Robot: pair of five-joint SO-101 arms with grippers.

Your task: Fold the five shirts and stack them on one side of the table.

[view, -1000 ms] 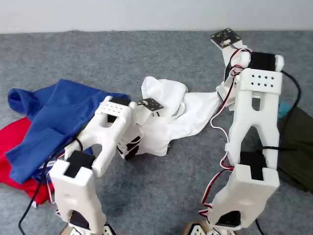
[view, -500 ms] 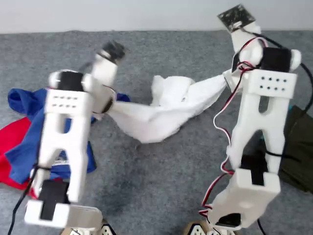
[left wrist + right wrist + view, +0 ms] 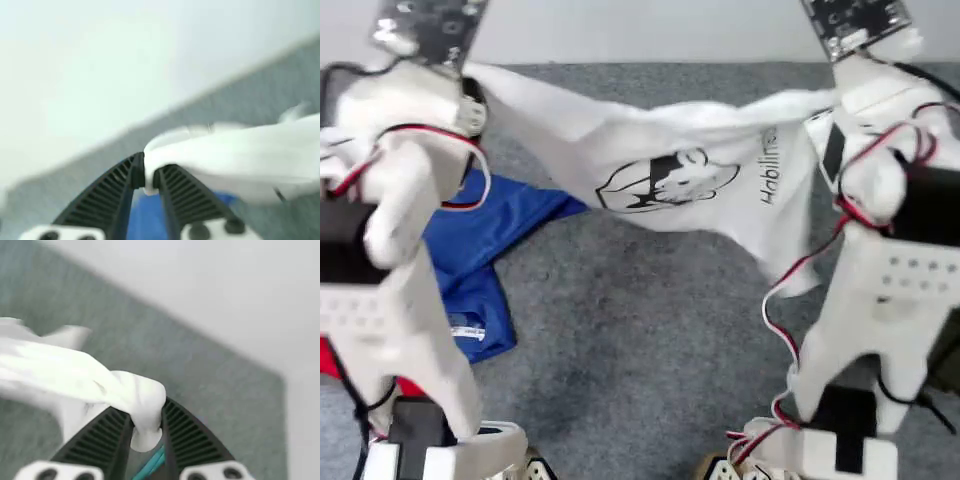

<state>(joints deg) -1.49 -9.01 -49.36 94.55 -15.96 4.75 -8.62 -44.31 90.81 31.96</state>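
Observation:
A white shirt with a black print hangs stretched in the air between both raised arms, above the grey table. My left gripper is shut on one bunched end of the white shirt. My right gripper is shut on the other bunched end of the white shirt. In the high view the left arm stands at the left and the right arm at the right. A blue shirt lies crumpled below the left arm, over a red shirt.
The grey carpeted table has free room in the middle, under the hanging shirt. A dark garment lies at the right edge behind the right arm. A teal strip shows beneath my right gripper. A pale wall runs behind the table.
Both arms have risen and drawn apart, lifting the white shirt off the table and spreading it out so that its print shows. The blue and red shirts stayed in place.

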